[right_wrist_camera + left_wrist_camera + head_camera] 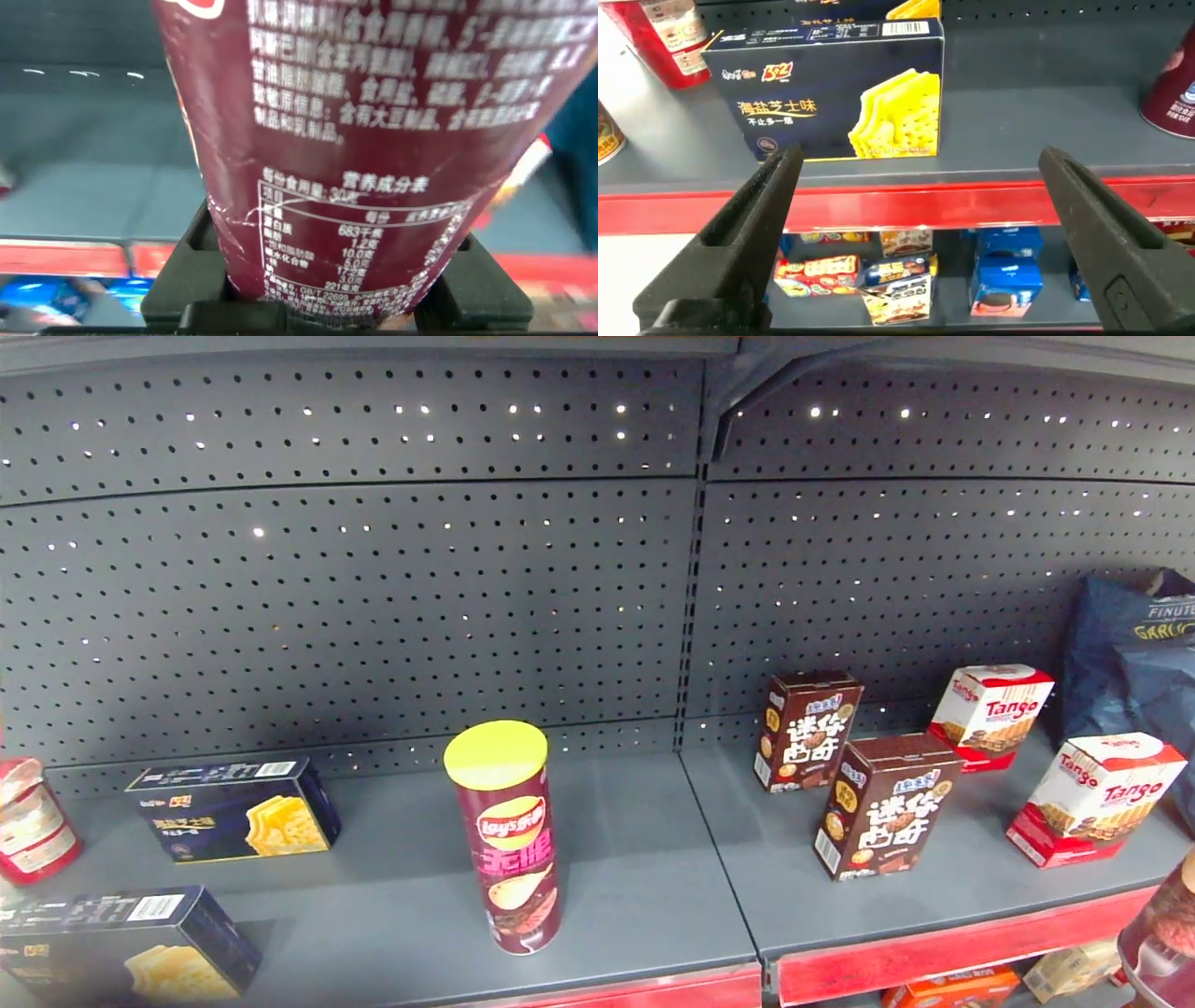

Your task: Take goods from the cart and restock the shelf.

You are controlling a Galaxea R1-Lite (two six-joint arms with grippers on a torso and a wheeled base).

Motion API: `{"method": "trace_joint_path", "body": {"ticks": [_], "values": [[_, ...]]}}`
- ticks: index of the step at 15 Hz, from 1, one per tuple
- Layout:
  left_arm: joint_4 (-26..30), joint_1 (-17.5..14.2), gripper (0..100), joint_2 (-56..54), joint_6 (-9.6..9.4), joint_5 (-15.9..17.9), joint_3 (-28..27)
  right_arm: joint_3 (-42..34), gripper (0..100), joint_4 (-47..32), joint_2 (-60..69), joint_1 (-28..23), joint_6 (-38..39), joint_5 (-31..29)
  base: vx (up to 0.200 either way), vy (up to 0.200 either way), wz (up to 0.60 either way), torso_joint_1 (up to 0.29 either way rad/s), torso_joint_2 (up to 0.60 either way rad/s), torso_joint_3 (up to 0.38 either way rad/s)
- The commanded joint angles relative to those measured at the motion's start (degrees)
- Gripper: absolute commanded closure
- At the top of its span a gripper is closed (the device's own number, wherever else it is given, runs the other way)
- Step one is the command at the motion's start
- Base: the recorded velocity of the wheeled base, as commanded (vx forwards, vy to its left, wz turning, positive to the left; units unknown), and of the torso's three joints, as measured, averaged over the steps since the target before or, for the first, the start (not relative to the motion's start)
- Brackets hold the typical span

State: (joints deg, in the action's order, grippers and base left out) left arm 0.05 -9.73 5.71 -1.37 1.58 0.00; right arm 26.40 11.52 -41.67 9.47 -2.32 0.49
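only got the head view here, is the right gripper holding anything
Observer: Yes. The right gripper has its fingers shut on a maroon chip can.
Operator: and the left one
Observer: The left gripper is open and empty, just in front of the shelf's red edge, facing a dark blue cracker box.
Operator: whats below that edge
Observer: Small snack boxes and blue packs stand on the level underneath.
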Motion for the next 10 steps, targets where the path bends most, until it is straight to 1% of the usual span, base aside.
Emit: {"method": "trace_joint_path", "body": {"ticks": [1,5,9,10], "values": [[0.0,0.0,0,0.4,-0.04,0.0,0.0,1.5,100,0.0,-2.0,0.2,0.0,0.2,0.000,0.000,0.60,0.002,0.00,0.007],[0.0,0.0,0,0.4,-0.04,0.0,0.0,3.7,100,0.0,-2.4,0.2,0.1,0.7,0.000,0.000,0.60,0.004,0.01,0.000],[0.0,0.0,0,0.4,-0.04,0.0,0.0,3.5,100,0.1,-2.5,0.5,0.0,6.2,0.000,0.000,0.00,0.000,0.00,0.000],[0.0,0.0,0,0.4,-0.04,0.0,0.0,3.5,100,0.1,-2.6,1.8,-0.1,7.9,0.000,0.000,0.00,0.000,0.00,0.000]]}}
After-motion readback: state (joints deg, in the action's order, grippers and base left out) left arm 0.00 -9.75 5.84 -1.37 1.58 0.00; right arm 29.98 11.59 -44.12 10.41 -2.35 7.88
